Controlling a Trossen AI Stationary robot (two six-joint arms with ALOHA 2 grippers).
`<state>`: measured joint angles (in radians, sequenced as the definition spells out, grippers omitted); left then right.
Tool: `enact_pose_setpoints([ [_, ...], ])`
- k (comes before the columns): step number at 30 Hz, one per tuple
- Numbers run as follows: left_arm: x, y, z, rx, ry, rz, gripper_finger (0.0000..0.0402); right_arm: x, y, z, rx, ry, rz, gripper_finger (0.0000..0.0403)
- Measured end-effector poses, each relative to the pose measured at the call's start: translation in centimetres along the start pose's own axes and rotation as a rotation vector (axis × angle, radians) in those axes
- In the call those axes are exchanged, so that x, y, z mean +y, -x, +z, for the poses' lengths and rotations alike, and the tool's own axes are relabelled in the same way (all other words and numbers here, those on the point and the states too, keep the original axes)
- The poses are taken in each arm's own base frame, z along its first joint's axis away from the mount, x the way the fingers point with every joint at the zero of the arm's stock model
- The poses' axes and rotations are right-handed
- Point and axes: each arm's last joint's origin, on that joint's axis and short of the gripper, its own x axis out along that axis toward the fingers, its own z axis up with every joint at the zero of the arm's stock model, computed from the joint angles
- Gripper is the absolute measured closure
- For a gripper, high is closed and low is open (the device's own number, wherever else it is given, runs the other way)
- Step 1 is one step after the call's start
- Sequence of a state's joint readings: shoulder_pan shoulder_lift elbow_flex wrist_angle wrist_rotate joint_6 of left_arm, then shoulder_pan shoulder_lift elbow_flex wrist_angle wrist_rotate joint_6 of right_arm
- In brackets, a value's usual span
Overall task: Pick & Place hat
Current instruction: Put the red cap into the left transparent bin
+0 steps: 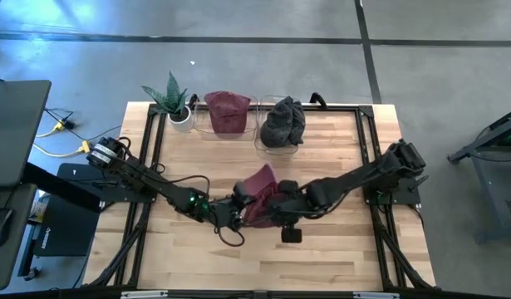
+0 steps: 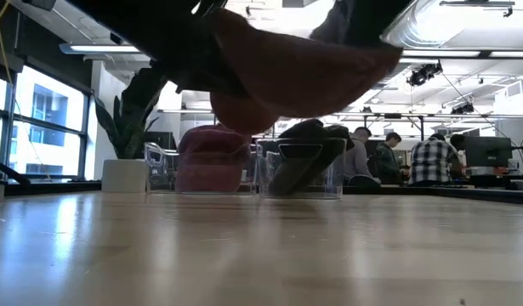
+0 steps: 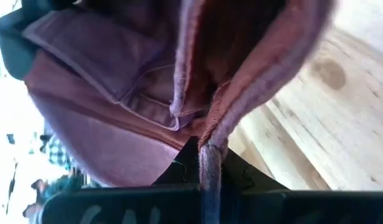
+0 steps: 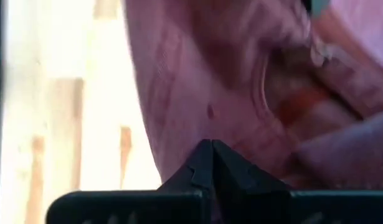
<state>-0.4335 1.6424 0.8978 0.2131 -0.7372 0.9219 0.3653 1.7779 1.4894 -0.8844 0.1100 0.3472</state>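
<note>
A maroon hat [image 1: 259, 193] hangs above the middle of the table, crumpled between my two grippers. In the low view the hat [image 2: 287, 72] is clear of the tabletop. My left gripper [image 1: 238, 211] comes in from the table's left and is shut on the hat's near left part. My right gripper [image 1: 277, 208] comes in from the right and is shut on the hat's right part. The hat fills both wrist views. My left gripper pinches a thick hemmed edge of the hat [image 3: 208, 138] between its two fingers, coming nearly level from the table's left. The cloth rises away from the fingers in folds, and the hat is lifted clear of the table. My right gripper pinches the maroon cloth [image 4: 210, 127] between its shut fingers, slanting down from the table's right. Which part of the hat this is, and whether it is one layer or several, I cannot tell. The hat is off the table here too.
Two clear bins stand at the table's far edge: one [image 1: 226, 126] holds another maroon hat [image 1: 228, 110], the other [image 1: 265, 143] a dark grey hat [image 1: 282, 123]. A potted plant [image 1: 177, 104] stands left of them. People sit in the room beyond the table [image 2: 431, 161].
</note>
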Motion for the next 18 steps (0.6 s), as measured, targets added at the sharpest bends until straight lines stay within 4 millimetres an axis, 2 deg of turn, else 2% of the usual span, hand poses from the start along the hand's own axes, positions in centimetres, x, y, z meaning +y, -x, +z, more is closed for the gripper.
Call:
enact_pose_setpoints([
  [6,0.0,0.0,0.0,-0.030,-0.108,-0.030,0.0401,1.3,1.5,1.0,-0.229,0.044,-0.111,0.0402],
  [9,-0.1,0.0,0.0,-0.026,-0.177,-0.032,0.0401,1.9,1.6,1.5,-0.313,0.085,-0.149,0.0400],
  [12,-0.1,0.0,0.0,-0.012,-0.216,-0.024,0.0400,2.0,0.6,1.7,-0.303,0.136,-0.160,0.0402],
  [18,-0.1,0.0,-0.1,-0.012,-0.223,-0.029,0.0400,1.9,-2.9,2.0,-0.250,0.227,-0.263,0.0401],
])
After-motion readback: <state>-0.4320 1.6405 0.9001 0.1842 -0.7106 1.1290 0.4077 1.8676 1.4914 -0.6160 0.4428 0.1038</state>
